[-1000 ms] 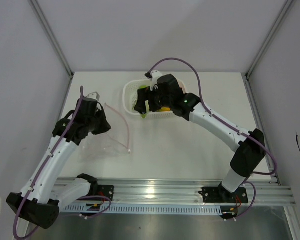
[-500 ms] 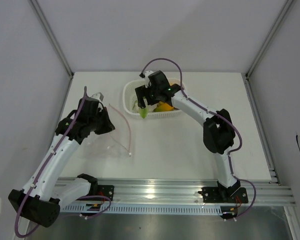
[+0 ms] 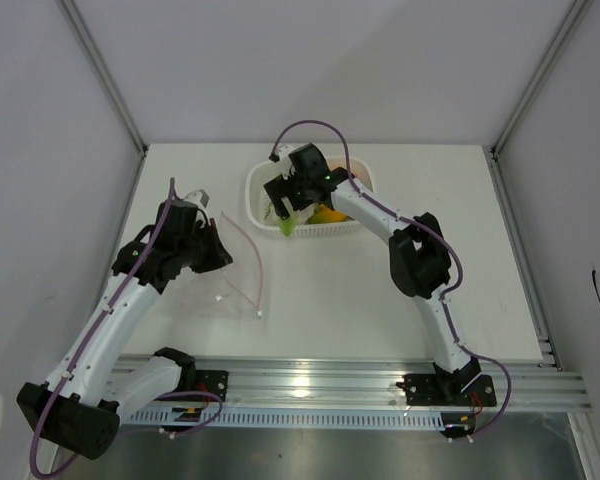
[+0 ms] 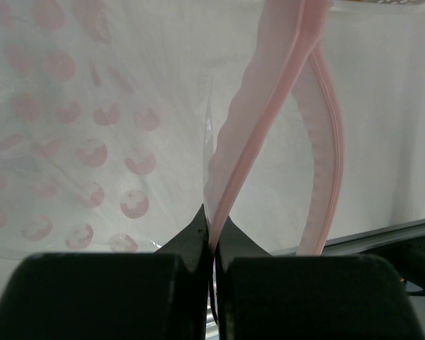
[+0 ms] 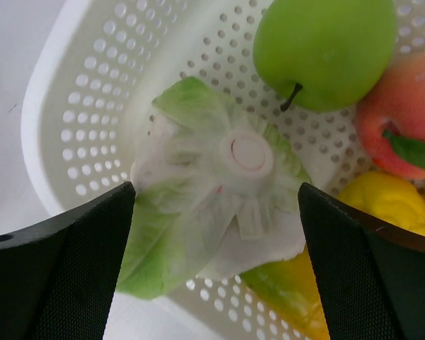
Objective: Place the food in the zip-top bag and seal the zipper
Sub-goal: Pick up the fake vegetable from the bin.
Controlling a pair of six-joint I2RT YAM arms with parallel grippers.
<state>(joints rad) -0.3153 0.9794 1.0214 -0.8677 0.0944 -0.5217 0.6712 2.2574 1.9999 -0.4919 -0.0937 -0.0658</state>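
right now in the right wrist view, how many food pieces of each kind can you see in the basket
green apple: 1
white-green leafy vegetable: 1
peach: 1
yellow citrus: 1
yellow-orange piece, partly under the leaf: 1
total: 5 showing in the white basket; more may be hidden

Top external: fixed high above the near edge, looking down over the whole counter.
Left wrist: very close, facing the zipper of the zip-top bag, counter's left side.
Right wrist: close, straight down into the white perforated basket, far edge.
Both spots also show in the top view.
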